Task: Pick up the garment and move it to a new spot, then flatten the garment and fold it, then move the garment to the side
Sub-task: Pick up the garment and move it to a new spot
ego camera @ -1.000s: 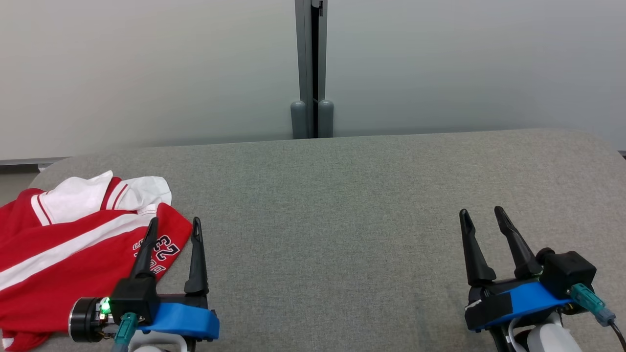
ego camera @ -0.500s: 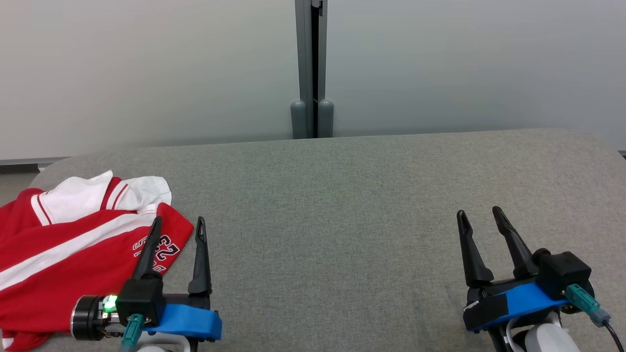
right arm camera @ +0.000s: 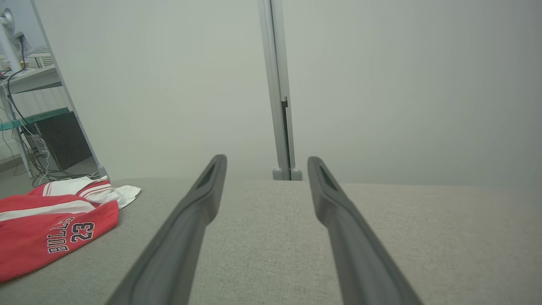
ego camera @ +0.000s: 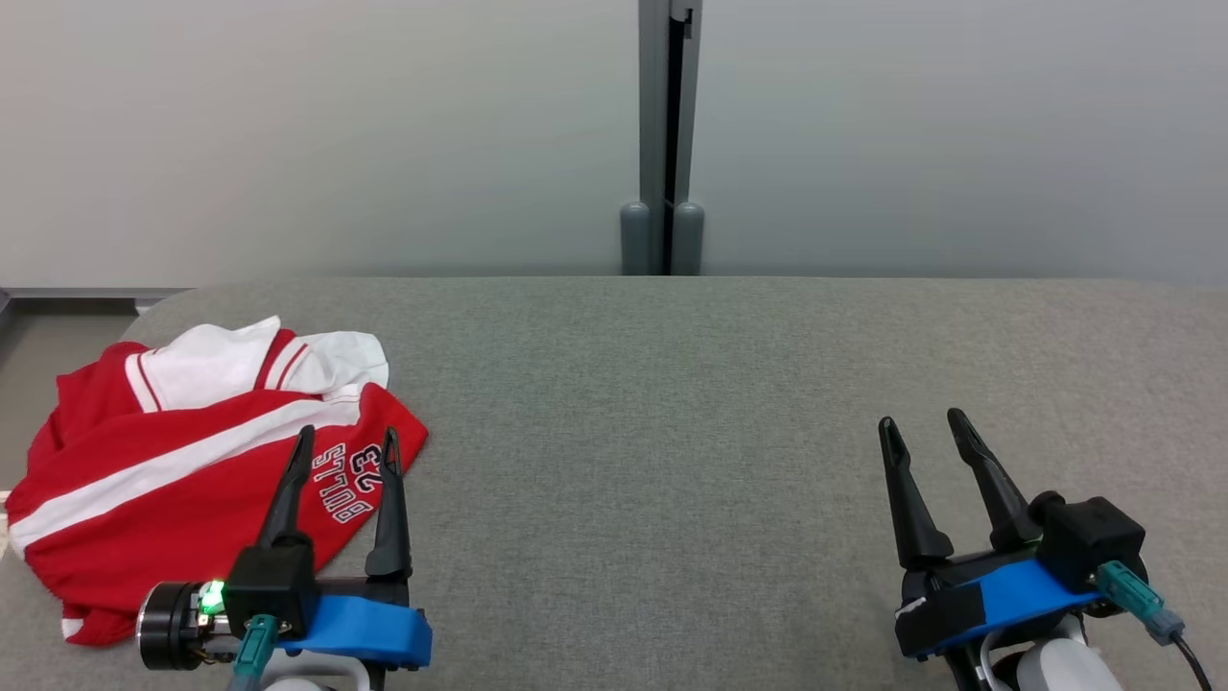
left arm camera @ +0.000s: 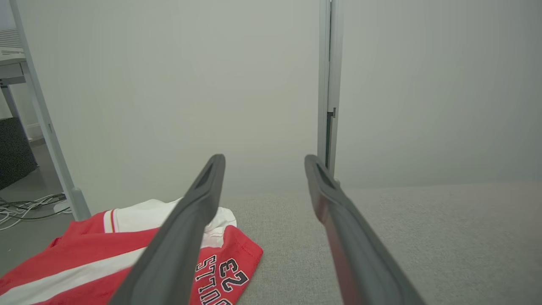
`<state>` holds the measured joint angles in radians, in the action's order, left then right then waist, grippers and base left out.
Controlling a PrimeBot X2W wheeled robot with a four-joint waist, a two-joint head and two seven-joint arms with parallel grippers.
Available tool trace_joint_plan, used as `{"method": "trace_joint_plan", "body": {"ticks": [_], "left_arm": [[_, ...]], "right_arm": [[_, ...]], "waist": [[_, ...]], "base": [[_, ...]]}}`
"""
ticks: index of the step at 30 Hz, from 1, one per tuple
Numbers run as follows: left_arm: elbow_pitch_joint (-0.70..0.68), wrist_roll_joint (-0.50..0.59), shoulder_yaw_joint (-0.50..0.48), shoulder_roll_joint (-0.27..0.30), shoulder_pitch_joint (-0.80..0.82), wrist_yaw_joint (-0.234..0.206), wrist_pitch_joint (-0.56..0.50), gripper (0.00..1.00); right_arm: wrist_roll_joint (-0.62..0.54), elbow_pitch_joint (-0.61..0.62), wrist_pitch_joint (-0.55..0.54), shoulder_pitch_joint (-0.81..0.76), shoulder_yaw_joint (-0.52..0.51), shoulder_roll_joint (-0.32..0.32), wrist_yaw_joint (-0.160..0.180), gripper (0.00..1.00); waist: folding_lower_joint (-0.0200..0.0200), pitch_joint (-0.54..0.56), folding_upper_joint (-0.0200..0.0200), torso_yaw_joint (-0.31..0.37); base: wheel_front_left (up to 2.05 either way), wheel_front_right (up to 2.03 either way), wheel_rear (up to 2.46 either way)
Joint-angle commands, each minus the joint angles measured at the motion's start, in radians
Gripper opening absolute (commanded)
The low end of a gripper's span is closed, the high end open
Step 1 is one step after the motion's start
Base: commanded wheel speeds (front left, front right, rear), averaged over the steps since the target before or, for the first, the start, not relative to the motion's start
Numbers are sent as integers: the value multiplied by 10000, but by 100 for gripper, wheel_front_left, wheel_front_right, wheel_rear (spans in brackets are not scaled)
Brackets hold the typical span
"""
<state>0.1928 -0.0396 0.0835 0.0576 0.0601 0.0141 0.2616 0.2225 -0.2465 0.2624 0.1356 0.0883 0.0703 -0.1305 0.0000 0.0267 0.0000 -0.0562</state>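
Both jaws gape empty (left pair by garment); wrist views add floor cables.

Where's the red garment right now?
In the head view, the red garment lies crumpled at the grey table's left end, directly ahead of the left gripper.

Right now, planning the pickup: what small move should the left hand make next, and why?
Probably lower the left hand onto the red and white garment and close on its right edge. The garment lies crumpled at the table's left end; the left hand hangs open over that edge, while the right hand is far off.
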Motion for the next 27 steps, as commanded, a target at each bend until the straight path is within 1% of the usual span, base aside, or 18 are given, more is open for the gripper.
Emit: {"method": "trace_joint_plan", "body": {"ticks": [1,6,12,13,19,24,27], "left_arm": [[2,20,-62,34,17,-38,50,100],[80,20,-185,54,-39,-36,51,100],[253,-22,-257,60,-71,4,51,100],[253,-22,-257,60,-71,4,51,100],[387,-107,-454,80,-193,5,44,100],[495,-86,-556,115,-254,27,43,100],[545,-73,-604,148,-259,56,41,100]], "right_arm": [[55,20,34,-65,72,32,-4,100],[248,-8,34,-152,313,14,-4,100],[460,14,34,-246,564,110,-3,100],[460,14,34,-246,564,110,-3,100],[622,106,36,-263,876,137,-3,100],[756,143,34,-298,1083,120,-3,100],[817,134,34,-281,1183,106,-3,100]], "waist": [[0,-71,0,-260],[0,-33,0,-1058],[0,38,0,-2293],[0,38,0,-2293],[0,113,0,-3352],[0,165,0,-3960],[0,185,0,-4144]], "base": [[0,0,0],[0,0,0],[0,0,0],[0,0,0],[0,0,0],[0,0,0],[0,0,0]]}}
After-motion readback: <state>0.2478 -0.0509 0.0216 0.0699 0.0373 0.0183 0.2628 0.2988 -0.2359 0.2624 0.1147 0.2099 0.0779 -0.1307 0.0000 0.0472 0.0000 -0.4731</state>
